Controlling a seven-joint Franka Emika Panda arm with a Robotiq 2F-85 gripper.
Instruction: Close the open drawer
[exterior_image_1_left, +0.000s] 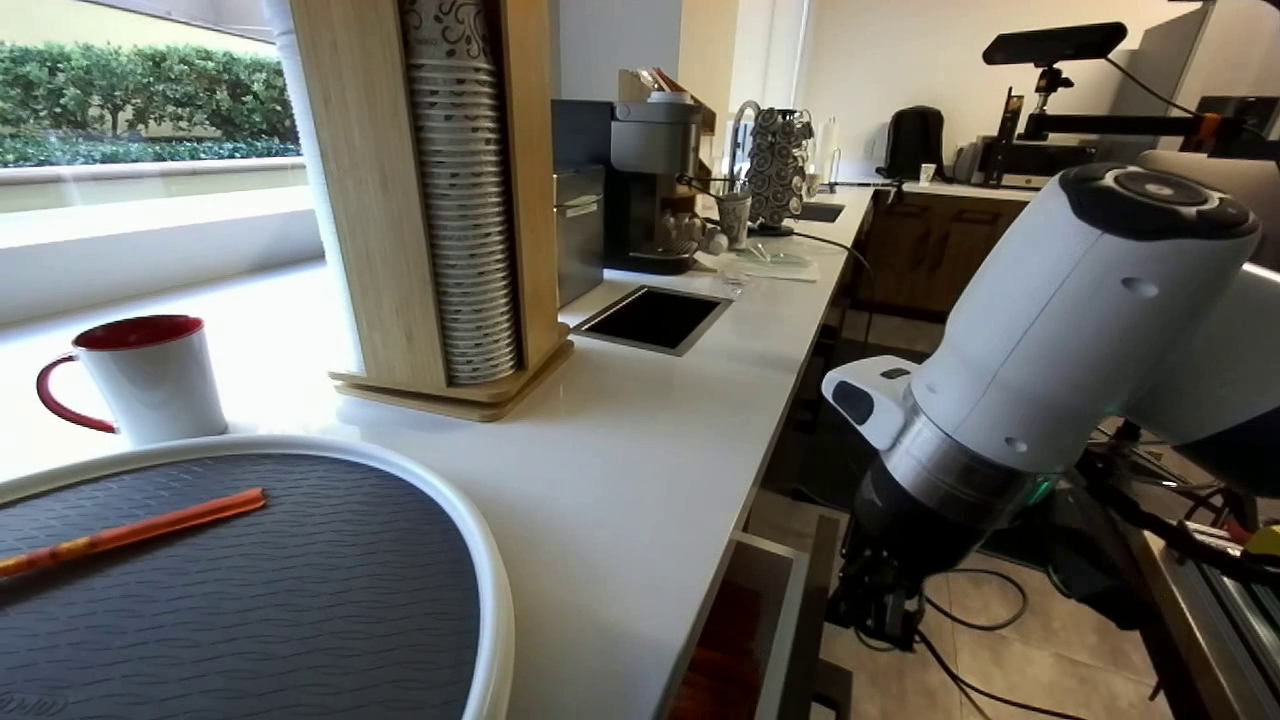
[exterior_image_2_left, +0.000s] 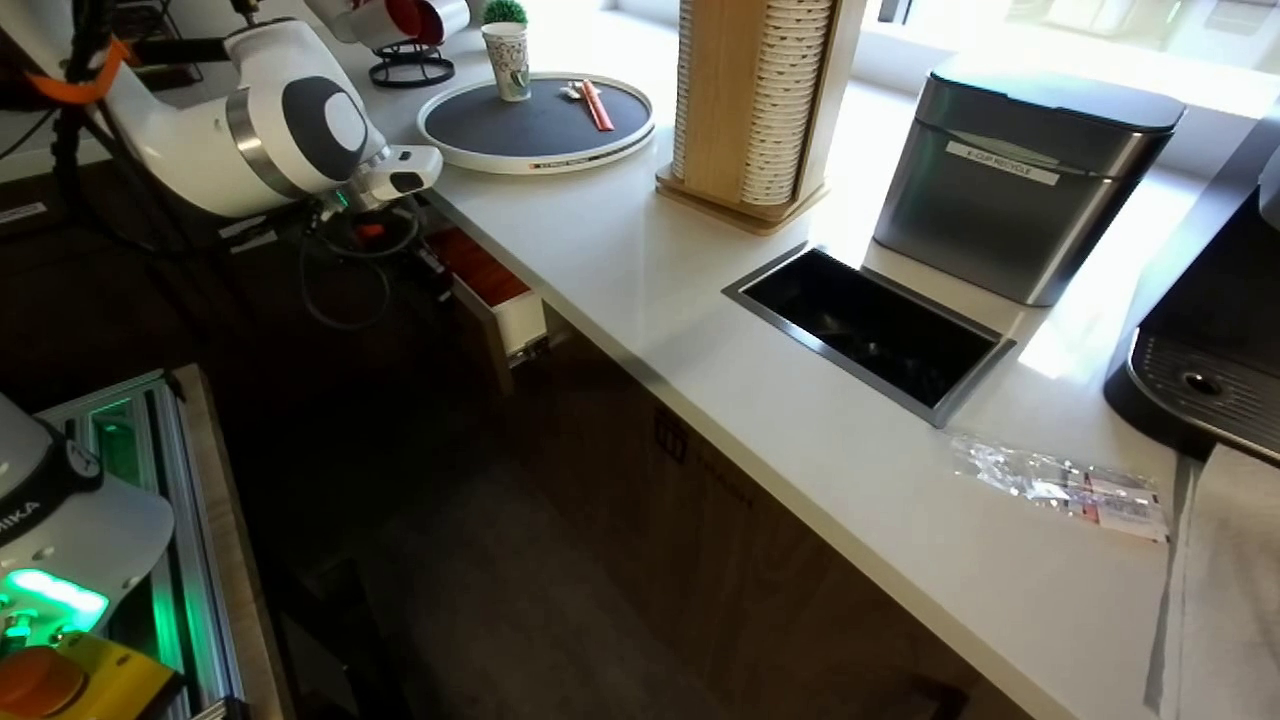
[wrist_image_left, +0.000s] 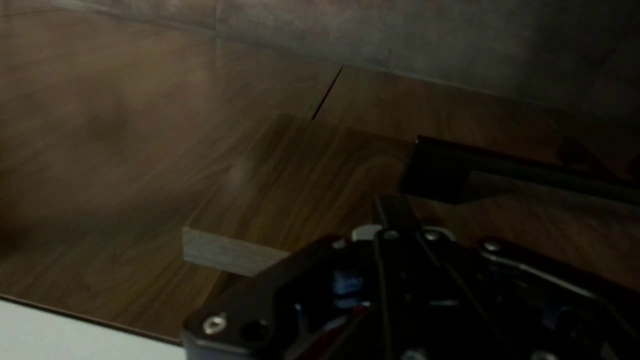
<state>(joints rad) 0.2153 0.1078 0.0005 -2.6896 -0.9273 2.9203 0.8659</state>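
The drawer stands pulled out from under the counter in both exterior views. Its brown wooden front (exterior_image_1_left: 812, 600) faces the robot, and its white side wall (exterior_image_2_left: 522, 318) and reddish-brown inside (exterior_image_2_left: 480, 265) show. In the wrist view the drawer front (wrist_image_left: 300, 180) shows with a pale top edge and a black bar handle (wrist_image_left: 437, 172). My gripper (exterior_image_1_left: 880, 625) points down just outside the drawer front, on the robot's side. In the wrist view the gripper's fingers (wrist_image_left: 395, 212) are together with nothing seen between them. Whether they touch the front cannot be told.
The white counter (exterior_image_1_left: 620, 470) runs above the drawer. On it stand a round dark tray with white rim (exterior_image_1_left: 490, 560), a wooden cup tower (exterior_image_1_left: 380, 250) and a red-white mug (exterior_image_1_left: 160, 390). Cables (exterior_image_1_left: 975, 600) hang behind the gripper. The robot's base table (exterior_image_2_left: 215, 520) stands opposite.
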